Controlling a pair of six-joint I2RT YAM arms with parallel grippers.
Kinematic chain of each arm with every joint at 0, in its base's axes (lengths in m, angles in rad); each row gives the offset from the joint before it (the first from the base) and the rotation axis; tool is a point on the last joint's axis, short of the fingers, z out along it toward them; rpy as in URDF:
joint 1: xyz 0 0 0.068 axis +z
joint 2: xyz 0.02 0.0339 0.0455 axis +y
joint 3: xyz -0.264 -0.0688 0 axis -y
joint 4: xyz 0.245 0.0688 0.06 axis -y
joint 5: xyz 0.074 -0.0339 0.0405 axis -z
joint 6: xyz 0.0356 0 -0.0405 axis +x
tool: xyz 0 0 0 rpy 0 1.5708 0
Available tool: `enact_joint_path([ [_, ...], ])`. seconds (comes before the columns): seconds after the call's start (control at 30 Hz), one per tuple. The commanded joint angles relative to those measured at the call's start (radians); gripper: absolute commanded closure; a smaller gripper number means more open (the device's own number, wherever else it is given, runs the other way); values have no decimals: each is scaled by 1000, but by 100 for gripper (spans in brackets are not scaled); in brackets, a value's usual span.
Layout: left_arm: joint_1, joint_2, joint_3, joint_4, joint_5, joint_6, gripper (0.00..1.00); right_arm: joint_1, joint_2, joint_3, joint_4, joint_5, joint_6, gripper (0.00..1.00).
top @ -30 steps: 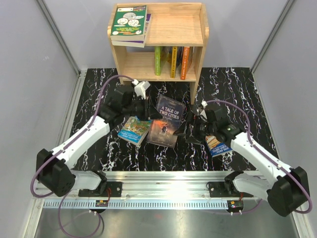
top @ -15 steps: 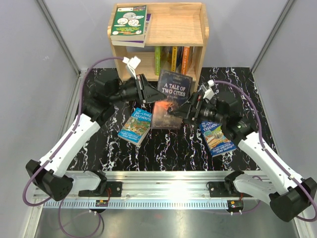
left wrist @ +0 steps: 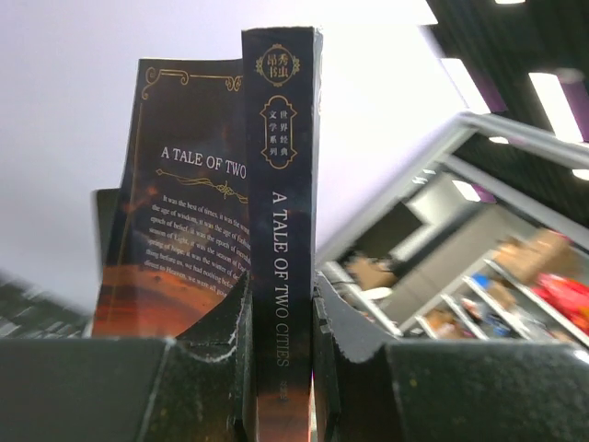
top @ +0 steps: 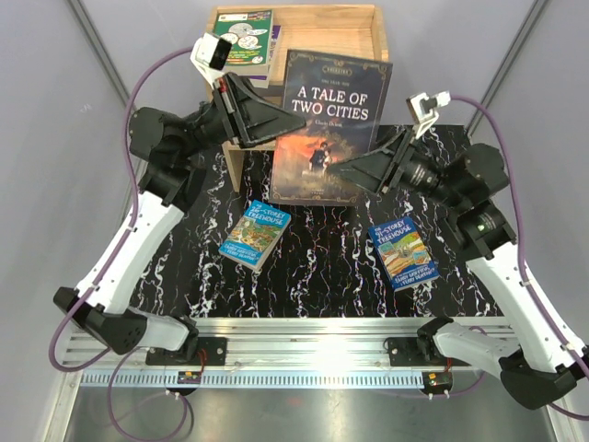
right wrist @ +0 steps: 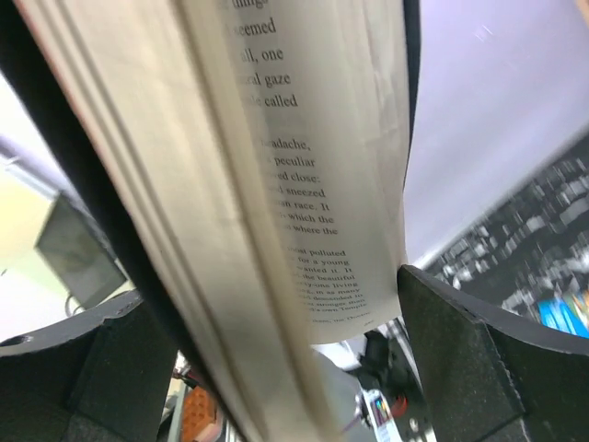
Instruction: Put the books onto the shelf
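Note:
The dark book "A Tale of Two Cities" [top: 327, 129] is held upright, high above the table and in front of the shelf [top: 317, 11]. My left gripper [top: 270, 124] is shut on its spine [left wrist: 281, 230], one finger on each cover. My right gripper [top: 342, 170] stands open at the book's right edge, with loose fanned pages [right wrist: 304, 212] between its wide-apart fingers. A green book [top: 241, 39] lies flat on the shelf's top board. Two blue Treehouse books [top: 257, 234] [top: 404, 253] lie on the table. The shelf's lower tier is hidden behind the raised book.
A black marbled mat [top: 322, 276] covers the table between grey side walls. A metal rail [top: 304, 354] with both arm bases runs along the near edge. The shelf's left side panel [top: 236, 164] shows beneath my left arm.
Both arms rose and carried the dark book from low over the table up in front of the shelf. The left grip stayed shut and the right jaws stayed wide.

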Motion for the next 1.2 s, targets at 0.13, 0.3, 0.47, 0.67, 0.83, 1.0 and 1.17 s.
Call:
enact_joint_path([
  [0.13, -5, 58, 290, 479, -73, -401, 100, 6, 41, 187, 98, -32, 7, 0],
  [0.3, -4, 89, 474, 311, -25, -346, 100, 6, 32, 249, 15, 4, -68, 0],
  [0.47, -5, 66, 462, 228, 24, -300, 100, 6, 55, 252, 123, -12, 14, 0],
  [0.67, -7, 41, 320, 356, -8, -356, 100, 7, 107, 244, 390, -38, 209, 0],
  [0.83, -5, 33, 267, 367, -8, -347, 100, 6, 135, 278, 579, -51, 370, 0],
  [1.0, -1, 30, 231, 274, -42, -260, 100, 6, 101, 232, 740, 32, 490, 0],
  [1.17, 15, 32, 201, 212, -172, -200, 100, 6, 76, 128, 950, 138, 646, 0],
])
